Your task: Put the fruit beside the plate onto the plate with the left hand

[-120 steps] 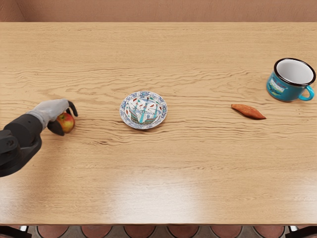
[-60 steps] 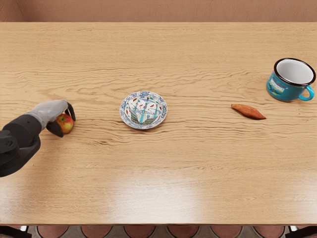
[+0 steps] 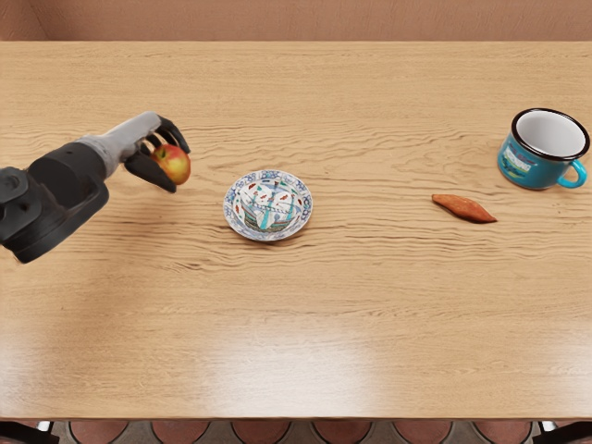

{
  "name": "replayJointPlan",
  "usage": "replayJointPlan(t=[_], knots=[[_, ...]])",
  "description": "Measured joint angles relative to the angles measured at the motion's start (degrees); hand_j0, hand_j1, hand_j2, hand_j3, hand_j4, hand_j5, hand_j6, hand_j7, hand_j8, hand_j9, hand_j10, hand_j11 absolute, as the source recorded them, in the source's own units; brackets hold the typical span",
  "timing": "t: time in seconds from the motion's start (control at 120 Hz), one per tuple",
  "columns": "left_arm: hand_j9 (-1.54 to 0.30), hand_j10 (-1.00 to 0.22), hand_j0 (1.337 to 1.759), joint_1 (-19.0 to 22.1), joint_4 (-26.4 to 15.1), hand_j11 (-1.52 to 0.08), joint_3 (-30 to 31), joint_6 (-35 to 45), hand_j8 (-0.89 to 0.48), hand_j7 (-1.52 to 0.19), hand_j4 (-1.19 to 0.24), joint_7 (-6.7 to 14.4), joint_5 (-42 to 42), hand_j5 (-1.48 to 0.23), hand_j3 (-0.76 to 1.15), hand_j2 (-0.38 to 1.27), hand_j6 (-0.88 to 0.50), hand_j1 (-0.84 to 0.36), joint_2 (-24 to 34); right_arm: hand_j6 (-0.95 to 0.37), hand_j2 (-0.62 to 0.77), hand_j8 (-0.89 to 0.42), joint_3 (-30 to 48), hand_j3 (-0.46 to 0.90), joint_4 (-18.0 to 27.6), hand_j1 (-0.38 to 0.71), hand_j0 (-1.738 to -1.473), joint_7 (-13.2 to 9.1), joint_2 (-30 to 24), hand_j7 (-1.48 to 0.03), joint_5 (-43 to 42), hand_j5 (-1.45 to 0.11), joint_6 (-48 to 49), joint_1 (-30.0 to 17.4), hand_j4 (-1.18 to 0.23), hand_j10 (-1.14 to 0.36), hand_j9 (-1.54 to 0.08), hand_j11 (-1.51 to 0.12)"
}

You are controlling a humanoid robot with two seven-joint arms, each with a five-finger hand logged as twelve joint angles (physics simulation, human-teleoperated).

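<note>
Wooden table (image 3: 370, 324), one arm in view. Left hand (image 3: 153, 148): fingers curled round apple (image 3: 173, 164), apparently clear of the tabletop. Plate (image 3: 268, 237): lies right of the apple and slightly toward the viewer, near but apart. Far right: sweet potato (image 3: 462, 208), mug (image 3: 541, 148).

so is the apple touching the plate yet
Apart. The head view shows a stretch of table between the apple, held in the left hand, and the plate.
</note>
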Motion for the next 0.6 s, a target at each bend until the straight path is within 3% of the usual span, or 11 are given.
replayJointPlan(t=[0.292,0.6], knots=[[-0.82,-0.62,1.657,0.0,1.75,-0.82,-2.24,-0.05,-0.48,-0.82,-0.61,0.02,-1.07,-0.84,0.0,0.33,-0.43,-0.28,-10.78,-0.02,0.0,-0.02,-0.03,0.0,0.0,-0.33,-1.658,0.0,0.0,-0.02,0.0,-0.02,0.0,0.0,-0.02,-0.02,-0.02,-0.02],[-0.82,-0.62,1.656,0.36,6.27,-0.82,0.49,-0.03,-0.48,-0.83,-0.61,0.02,-1.04,-0.84,0.0,0.33,-0.43,-0.28,-15.37,-0.02,0.0,-0.02,-0.01,0.0,0.0,-0.33,-1.658,0.0,0.0,-0.02,0.0,-0.02,0.0,0.0,-0.02,-0.02,-0.02,-0.02]])
